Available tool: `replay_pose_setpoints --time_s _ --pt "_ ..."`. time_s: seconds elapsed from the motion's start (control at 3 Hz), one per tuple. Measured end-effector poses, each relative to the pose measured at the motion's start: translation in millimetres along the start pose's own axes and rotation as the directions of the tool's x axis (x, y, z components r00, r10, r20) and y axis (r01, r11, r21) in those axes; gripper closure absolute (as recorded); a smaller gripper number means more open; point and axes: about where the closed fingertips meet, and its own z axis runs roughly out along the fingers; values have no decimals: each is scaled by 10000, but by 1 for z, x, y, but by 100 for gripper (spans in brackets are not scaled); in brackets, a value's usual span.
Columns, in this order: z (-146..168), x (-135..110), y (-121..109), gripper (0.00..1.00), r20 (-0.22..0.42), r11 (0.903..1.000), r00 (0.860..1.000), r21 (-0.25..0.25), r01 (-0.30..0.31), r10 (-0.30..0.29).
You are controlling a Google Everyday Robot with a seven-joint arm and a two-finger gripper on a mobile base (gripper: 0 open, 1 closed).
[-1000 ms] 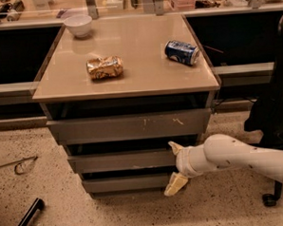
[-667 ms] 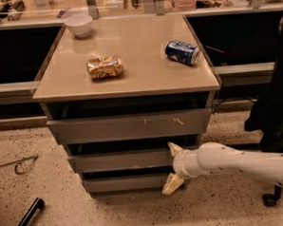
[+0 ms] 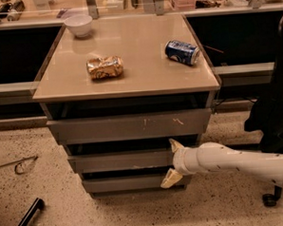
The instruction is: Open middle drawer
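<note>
Grey middle drawer [image 3: 120, 161] is sandwiched between the scratched top front [image 3: 128, 126] and the narrow bottom front [image 3: 126, 183]. The gripper [image 3: 172, 161] is parked at its right end, fingers [image 3: 175, 145] splayed apart.

The tabletop [image 3: 139, 62] looks smooth and glossy beige. The middle drawer [image 3: 120, 160] has a matt grey front. At its right end sits the pincer [image 3: 173, 161], fingers spread, matt cream plastic on a smooth white arm [image 3: 239, 164].
</note>
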Motion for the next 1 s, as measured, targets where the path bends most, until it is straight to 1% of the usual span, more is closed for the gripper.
replay_pose_setpoints --time_s 0.33,0.67,1.0 --pt "19 -1 -4 0 -54 9995 10000 -308 64 -66" --pt "52 1 -8 0 -55 9960 9999 -893 103 -109" --pt "80 10 -6 0 -97 9893 9999 -1457 18 -33"
